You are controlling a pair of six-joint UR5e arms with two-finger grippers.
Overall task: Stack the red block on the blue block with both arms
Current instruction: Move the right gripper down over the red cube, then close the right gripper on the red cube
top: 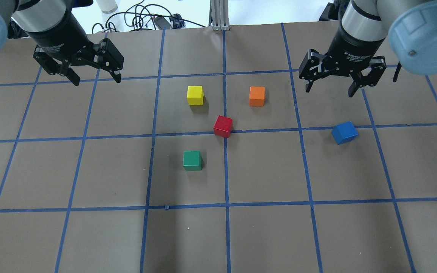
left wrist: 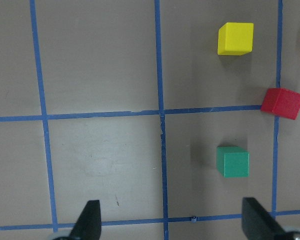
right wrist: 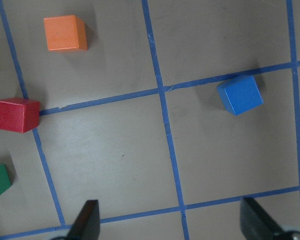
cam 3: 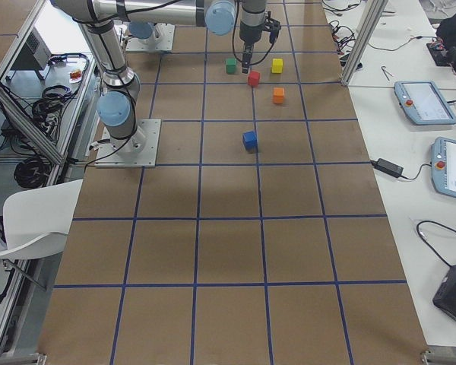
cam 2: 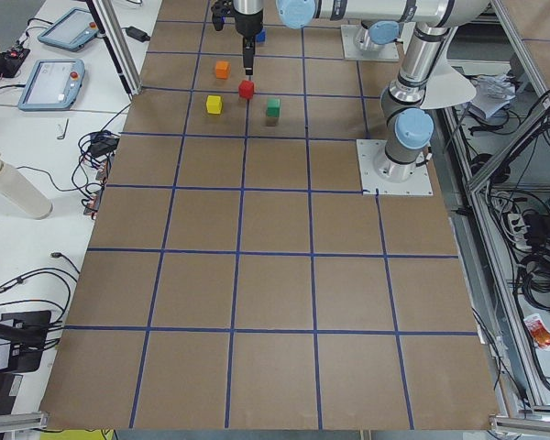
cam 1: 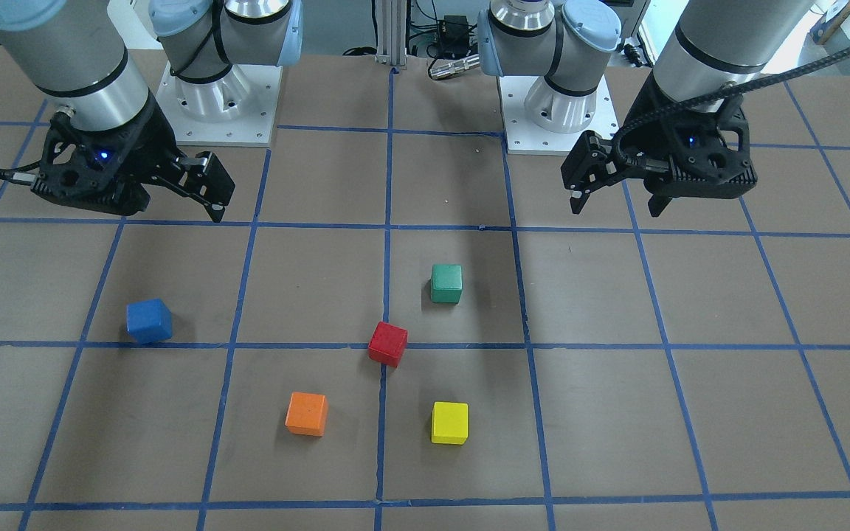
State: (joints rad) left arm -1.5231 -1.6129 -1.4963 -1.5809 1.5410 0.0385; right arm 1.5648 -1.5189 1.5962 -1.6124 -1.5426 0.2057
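Observation:
The red block (cam 1: 387,344) sits on the table near the middle, on a blue tape line; it also shows in the overhead view (top: 223,126) and both wrist views (left wrist: 283,103) (right wrist: 17,115). The blue block (cam 1: 149,321) sits alone on the robot's right side (top: 344,132) (right wrist: 240,94). My left gripper (top: 97,80) (cam 1: 617,209) (left wrist: 172,222) is open and empty, above the table, well left of the red block. My right gripper (top: 329,91) (cam 1: 174,210) (right wrist: 172,220) is open and empty, above the table on my side of the blue block.
A green cube (top: 192,160) lies on the near side of the red block. A yellow cube (top: 195,95) and an orange cube (top: 257,96) lie on its far side. The brown table (top: 89,235) carries a blue tape grid. Both arm bases (cam 1: 218,96) stand at the robot's edge.

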